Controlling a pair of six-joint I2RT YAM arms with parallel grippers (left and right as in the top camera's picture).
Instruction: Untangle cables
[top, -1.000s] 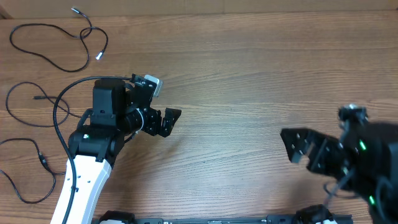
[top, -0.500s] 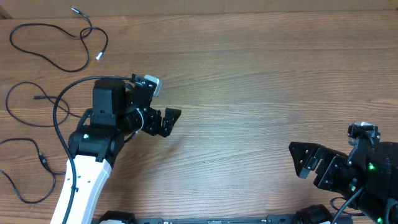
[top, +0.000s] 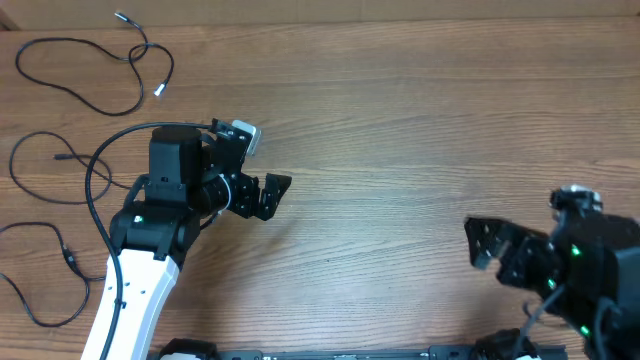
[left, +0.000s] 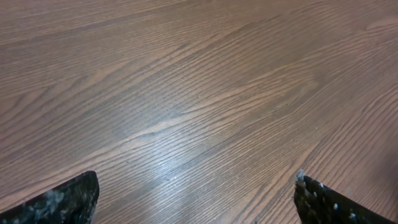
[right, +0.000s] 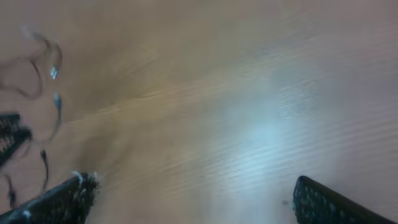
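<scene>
right gripper (top: 500, 255) shifted, jaws apart; left gripper (top: 268, 195) apart too; 3 cables (top: 160, 90) far left.

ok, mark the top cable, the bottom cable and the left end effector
top cable (top: 160, 90), overhead view, on its silver plug end.
bottom cable (top: 69, 259), overhead view, on its small dark connector.
left end effector (top: 272, 197), overhead view, midway between its open fingertips.

Left arm (top: 135, 290): white link, black joints, thick black wire (top: 90, 185) alongside; right arm (top: 590, 260) all black (small green lights glowing).
</scene>
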